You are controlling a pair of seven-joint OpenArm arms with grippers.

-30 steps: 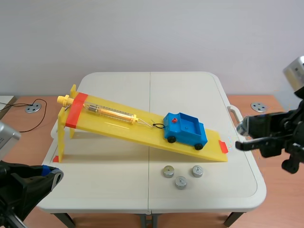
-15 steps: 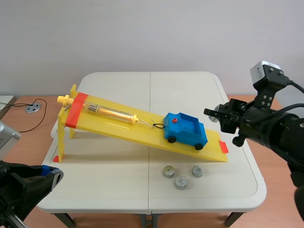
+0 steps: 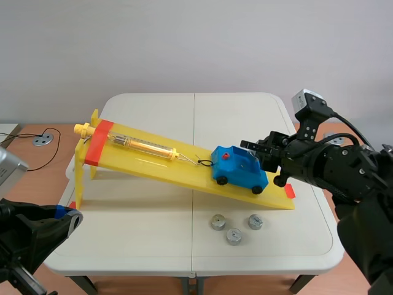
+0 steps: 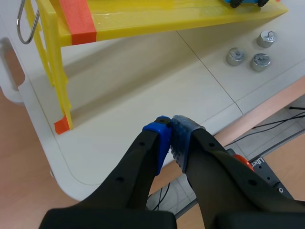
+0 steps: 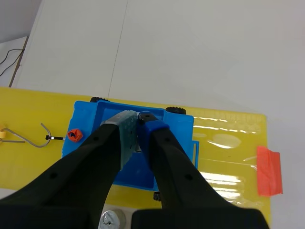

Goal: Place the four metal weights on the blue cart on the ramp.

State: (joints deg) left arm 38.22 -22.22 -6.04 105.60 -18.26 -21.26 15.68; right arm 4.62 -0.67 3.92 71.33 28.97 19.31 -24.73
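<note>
The blue cart (image 3: pixel 241 167) stands low on the yellow ramp (image 3: pixel 153 157), hooked by a cord to a spring scale (image 3: pixel 144 146). My right gripper (image 3: pixel 263 150) hovers just above the cart's tray (image 5: pixel 95 119), shut on a small metal weight (image 5: pixel 141 116) that only peeks out between the pads. Three more weights (image 3: pixel 218 222) (image 3: pixel 233 236) (image 3: pixel 255 221) lie on the table in front of the ramp; the left wrist view shows them as well (image 4: pixel 235 56). My left gripper (image 4: pixel 170 126) is shut on nothing near the table's front left corner.
The ramp's raised end rests on yellow legs (image 4: pixel 57 71) at the left, with red tape (image 3: pixel 97 142) across it. A red tape mark (image 5: pixel 268 171) sits at the ramp's low end. The white table's seam (image 3: pixel 193 203) runs down the middle.
My right arm has swung in from beyond the table's right edge to above the blue cart, carrying the weight. The left arm has barely shifted.
</note>
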